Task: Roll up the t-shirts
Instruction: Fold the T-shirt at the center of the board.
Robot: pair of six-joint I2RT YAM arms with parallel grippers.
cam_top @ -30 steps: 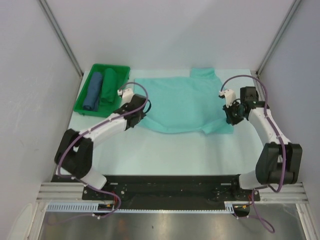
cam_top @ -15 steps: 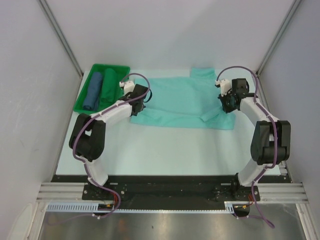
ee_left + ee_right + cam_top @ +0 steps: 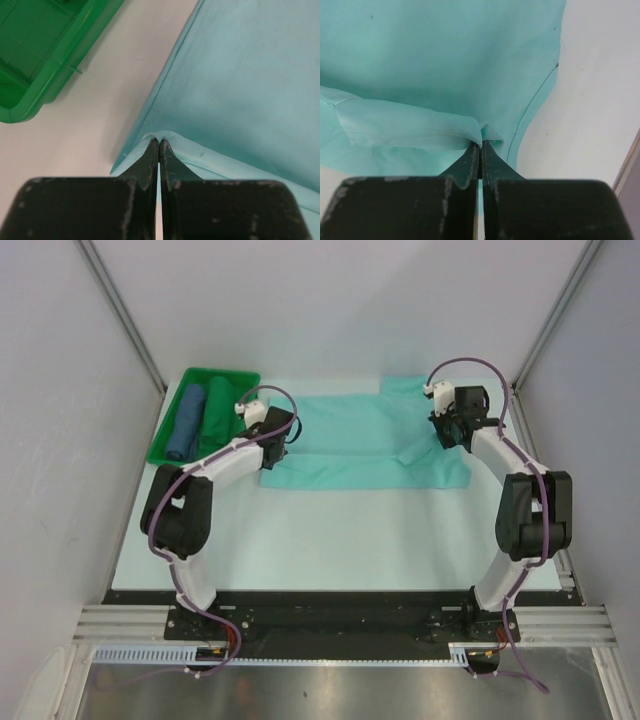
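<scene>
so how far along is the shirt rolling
Done: a blue bundle and a dark green bundle lie rolled in the green tray. In hand: the left tool and right tool are both shut on the turquoise t-shirt, each pinching a fold at one side, its near part doubled over. Left: the roll itself; this shirt lies mostly flat, outside the tray.

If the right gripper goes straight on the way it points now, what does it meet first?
The turquoise t-shirt: the right gripper pinches its folded edge, and probably only more cloth lies ahead.
</scene>
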